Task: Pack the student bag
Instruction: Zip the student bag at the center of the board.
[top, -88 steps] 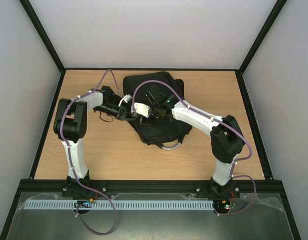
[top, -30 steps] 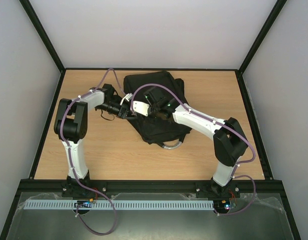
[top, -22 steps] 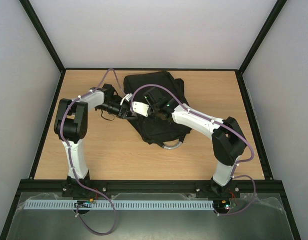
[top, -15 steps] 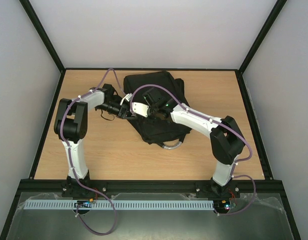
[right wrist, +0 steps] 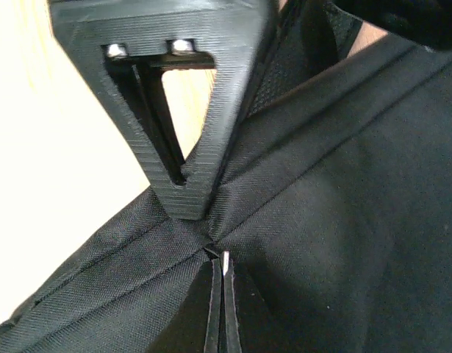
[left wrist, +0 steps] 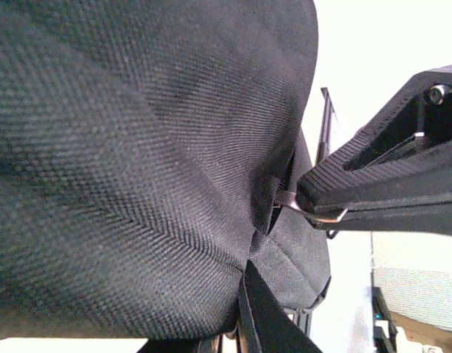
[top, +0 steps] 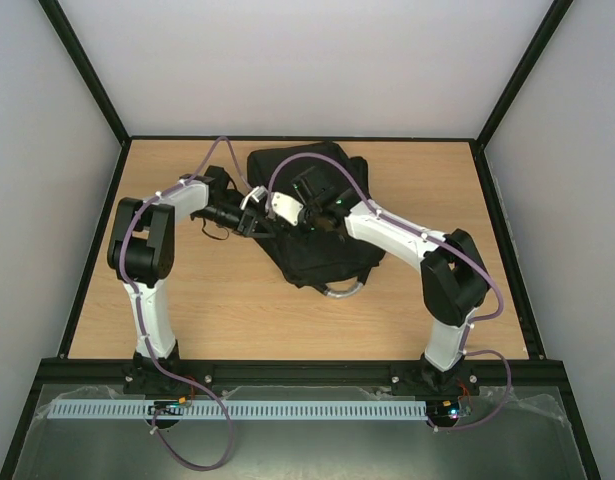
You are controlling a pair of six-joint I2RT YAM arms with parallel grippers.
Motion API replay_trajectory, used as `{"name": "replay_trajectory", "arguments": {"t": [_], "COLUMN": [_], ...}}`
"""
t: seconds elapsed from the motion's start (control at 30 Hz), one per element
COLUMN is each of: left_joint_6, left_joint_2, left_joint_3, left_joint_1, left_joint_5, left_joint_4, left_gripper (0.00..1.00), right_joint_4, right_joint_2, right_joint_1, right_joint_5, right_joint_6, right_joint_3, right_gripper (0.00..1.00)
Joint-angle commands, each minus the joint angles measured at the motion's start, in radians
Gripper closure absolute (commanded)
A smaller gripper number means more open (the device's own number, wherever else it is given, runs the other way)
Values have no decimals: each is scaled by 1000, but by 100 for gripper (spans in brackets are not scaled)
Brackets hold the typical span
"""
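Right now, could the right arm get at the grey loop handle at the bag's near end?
Probably yes. The grey loop handle lies uncovered at the student bag's near edge, close to the right forearm. But the right pincer seems shut on bag fabric, so it would have to let go first.

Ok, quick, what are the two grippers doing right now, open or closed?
Left gripper: closed on a fold of the bag.
Right gripper: closed, pinching the bag at a seam.
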Motion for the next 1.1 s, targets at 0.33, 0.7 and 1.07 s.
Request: {"name": "replay_trajectory", "arguments": {"t": [0.33, 0.7, 1.07], "left_joint_6": [-64, -58, -41], "left_joint_2": [-68, -69, -60], "left_joint_3": [-48, -79, -84], "left_joint_1": [-5, 25, 38], "left_joint_5": [-145, -187, -214], "left_joint_4": [69, 75, 65], "left_gripper": [98, 98, 98], "right_joint_4": [18, 25, 34], "right_joint_2": [-69, -92, -113], "right_joint_1": [-177, -275, -382], "right_joint_5": [-157, -168, -139], "right_joint_6": [451, 532, 527], "right_joint_3": [-83, -128, -201], "right_gripper": [99, 99, 99]}}
